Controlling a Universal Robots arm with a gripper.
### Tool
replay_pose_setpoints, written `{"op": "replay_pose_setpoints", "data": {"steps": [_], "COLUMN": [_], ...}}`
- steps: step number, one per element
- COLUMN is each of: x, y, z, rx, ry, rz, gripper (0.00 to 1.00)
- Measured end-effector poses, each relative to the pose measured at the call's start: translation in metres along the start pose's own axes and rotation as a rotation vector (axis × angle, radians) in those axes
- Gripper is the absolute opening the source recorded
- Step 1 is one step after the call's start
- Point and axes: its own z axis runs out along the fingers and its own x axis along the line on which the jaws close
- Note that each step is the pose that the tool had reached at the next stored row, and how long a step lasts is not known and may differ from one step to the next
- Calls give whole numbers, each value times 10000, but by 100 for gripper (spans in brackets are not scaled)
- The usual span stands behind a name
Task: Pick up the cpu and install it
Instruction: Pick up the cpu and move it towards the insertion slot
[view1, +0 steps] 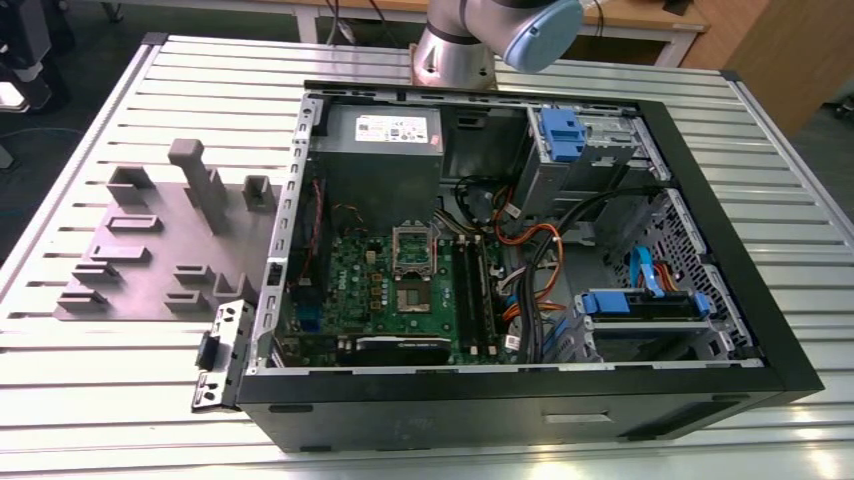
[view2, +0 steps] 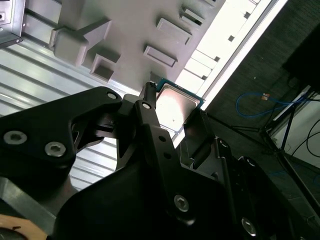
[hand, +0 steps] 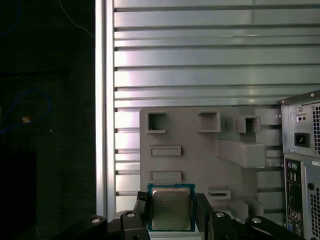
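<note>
1 cpu (hand: 171, 209) in the gripper (hand: 173, 214)

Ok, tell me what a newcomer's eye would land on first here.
First comes the open computer case on the slatted metal table in the exterior view, with its green motherboard exposed. Next, in the first wrist view, the cpu is clamped in the black tool. The grey fixture plate lies beyond it.

- In the exterior view, the desk (view1: 80, 400) is lit evenly from above; soft glare bands are seen.
- In the second wrist view, the desk edge is overexposed, and glare is seen on the cpu (view2: 177, 105).
</note>
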Motion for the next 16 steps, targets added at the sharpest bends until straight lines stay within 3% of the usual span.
{"op": "replay_pose_setpoints", "data": {"steps": [10,16], "x": [0,0], "y": [4,5], "z": [-67,-75], "rx": [0,0], "ry": [1,0], "rz": [0,0], "gripper": [47,47]}}
